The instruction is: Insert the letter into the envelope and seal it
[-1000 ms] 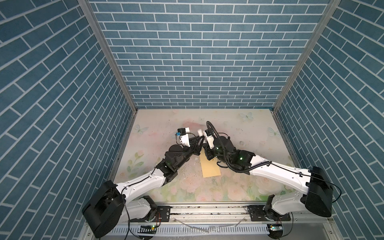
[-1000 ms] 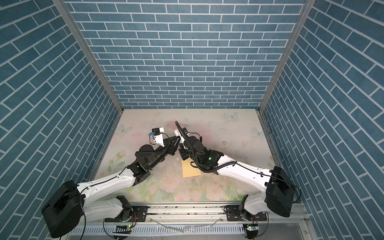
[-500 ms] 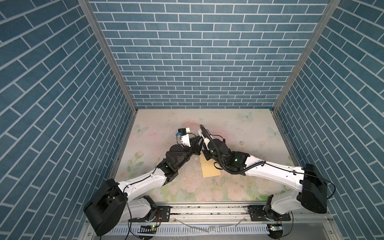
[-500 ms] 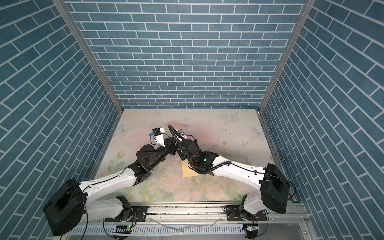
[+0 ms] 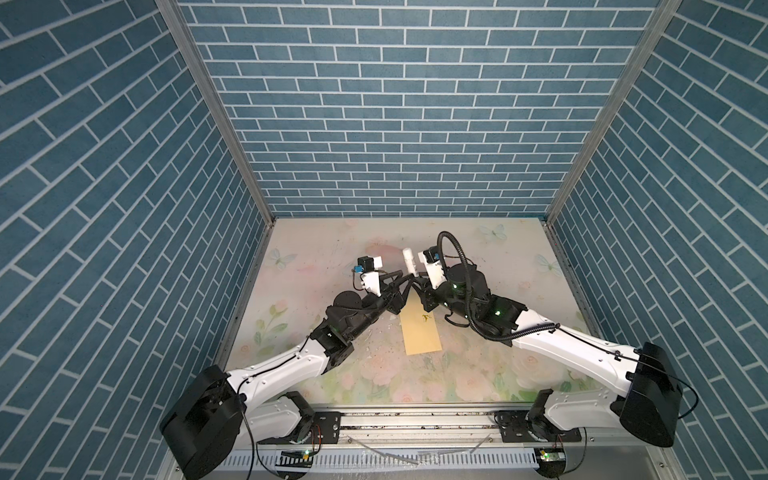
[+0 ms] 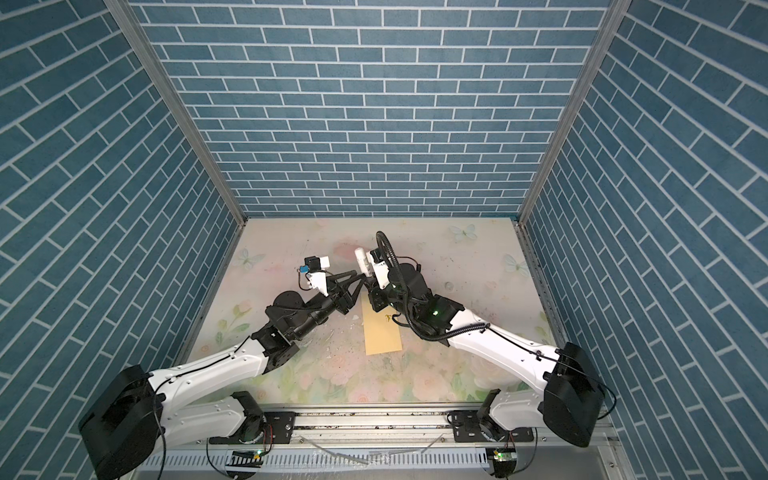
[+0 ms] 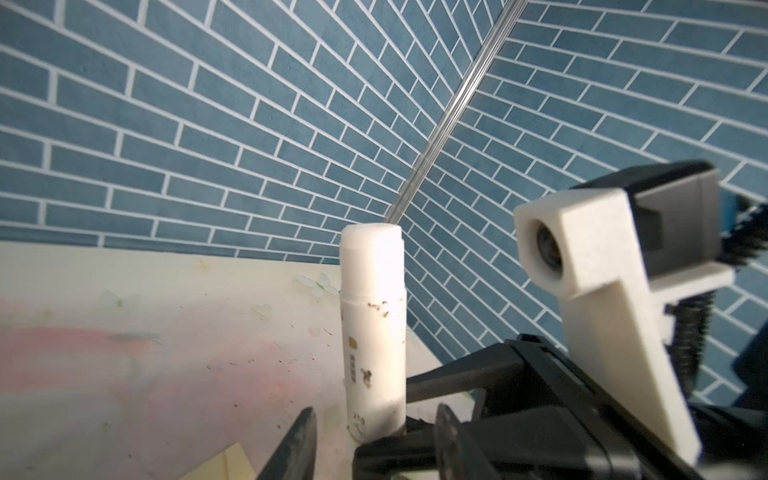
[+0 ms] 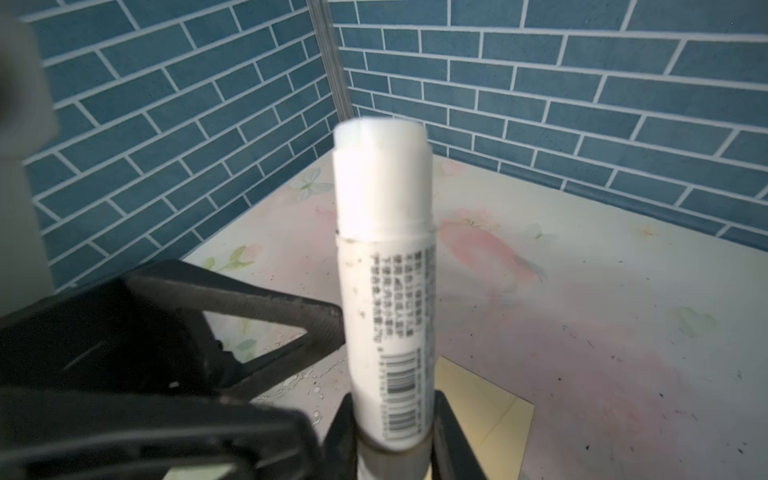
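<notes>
In both top views my right gripper (image 5: 417, 277) pinches the bottom of a white glue stick (image 5: 409, 260). The yellow envelope (image 5: 420, 328) lies flat on the flowery table (image 5: 511, 257), its long side pointing at the back wall (image 5: 395, 124). Its far end hides under the grippers. In the left wrist view my left gripper (image 7: 374, 436) is half open with the stick between its fingers (image 7: 300, 440); I cannot tell if they touch. In the right wrist view only an envelope corner shows.

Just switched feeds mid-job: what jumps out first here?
A white glue stick, gripped at its base by the right hand, stands up near the far end of the yellow envelope. The left hand is open beside it. The envelope lies flat on the floral table.
</notes>
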Controlling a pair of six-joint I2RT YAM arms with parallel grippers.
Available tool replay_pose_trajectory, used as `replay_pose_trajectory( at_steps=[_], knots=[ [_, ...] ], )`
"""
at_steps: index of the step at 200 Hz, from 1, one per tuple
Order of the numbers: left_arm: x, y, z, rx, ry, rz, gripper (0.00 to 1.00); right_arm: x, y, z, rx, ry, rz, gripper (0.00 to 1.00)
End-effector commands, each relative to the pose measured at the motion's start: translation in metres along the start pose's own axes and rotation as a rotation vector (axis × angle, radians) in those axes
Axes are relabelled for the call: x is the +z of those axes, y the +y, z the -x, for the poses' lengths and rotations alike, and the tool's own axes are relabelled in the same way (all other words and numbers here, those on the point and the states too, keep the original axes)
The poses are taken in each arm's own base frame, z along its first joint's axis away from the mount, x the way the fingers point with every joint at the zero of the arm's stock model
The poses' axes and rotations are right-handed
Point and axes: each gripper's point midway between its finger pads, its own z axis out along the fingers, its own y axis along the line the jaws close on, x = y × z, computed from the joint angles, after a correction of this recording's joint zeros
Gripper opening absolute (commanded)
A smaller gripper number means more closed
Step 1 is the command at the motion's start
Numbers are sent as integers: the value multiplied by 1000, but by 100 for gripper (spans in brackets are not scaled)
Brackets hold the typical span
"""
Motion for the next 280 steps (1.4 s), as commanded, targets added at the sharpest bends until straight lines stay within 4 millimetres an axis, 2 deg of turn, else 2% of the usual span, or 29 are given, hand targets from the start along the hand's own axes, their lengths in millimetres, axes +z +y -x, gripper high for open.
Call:
replay_pose_trajectory(
  at_steps=[1,26,48,88,123,194,208,242,280],
  knots=[
    [-10,-5,1,25,18,-61,59,-13,15,6,43,-41,148,0],
    [-18,-11,10,43,13,-136,73,-24,18,7,50,-41,239,0],
    [-24,-20,16,55,-1,-222,81,-34,29,9,56,-50,354,0],
    [-30,-42,24,49,-26,-383,83,-49,53,14,77,-59,551,0],
    [-30,-51,26,42,-34,-442,83,-50,64,12,80,-32,629,0],
    [-29,-50,25,30,-34,-446,63,-47,68,7,85,-6,662,0],
    [-28,-48,25,26,-35,-439,54,-47,67,6,85,-5,658,0],
    [-26,-46,23,9,-30,-433,39,-45,65,6,81,-2,644,0],
    [-24,-45,24,-5,-35,-430,16,-41,61,3,77,19,615,0]
  ],
)
